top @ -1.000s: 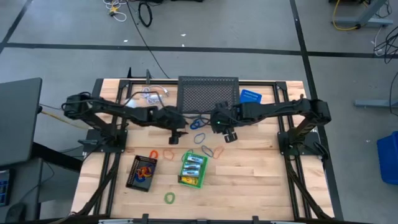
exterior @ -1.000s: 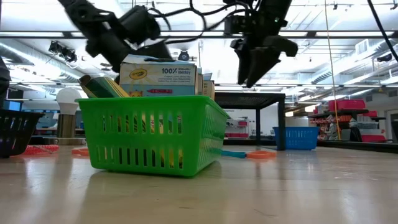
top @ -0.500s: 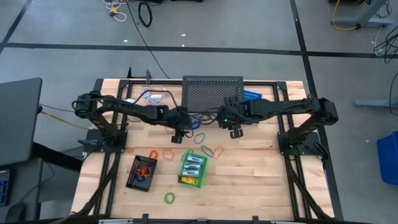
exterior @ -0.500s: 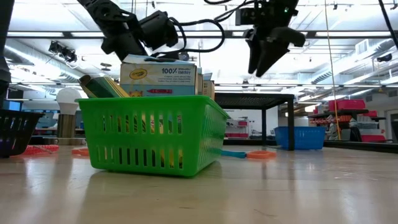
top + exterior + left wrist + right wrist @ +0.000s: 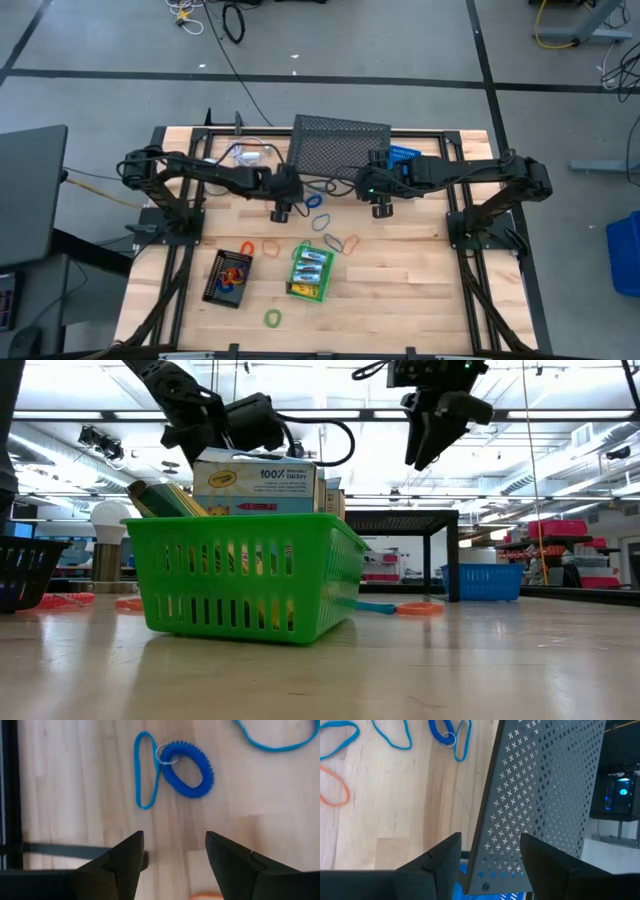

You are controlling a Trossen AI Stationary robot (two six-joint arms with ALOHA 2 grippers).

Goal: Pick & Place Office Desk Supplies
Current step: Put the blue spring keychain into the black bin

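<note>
Both arms have drawn toward the frame's upper middle, and the left hand [image 5: 281, 210], fingers apart and empty, hangs nearest the blue loop [image 5: 145, 770], lying lengthwise just ahead.

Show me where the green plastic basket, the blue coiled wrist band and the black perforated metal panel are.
green plastic basket [image 5: 240, 575]: low view, slotted front wall.
blue coiled wrist band [image 5: 186, 769]: left wrist view, on the coil.
black perforated metal panel [image 5: 540, 795]: right wrist view, middle of its face.

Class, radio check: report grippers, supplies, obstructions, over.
Left gripper open, empty, above blue loop. Right gripper open, empty, beside black mesh panel. Crayon boxes in green basket.
</note>
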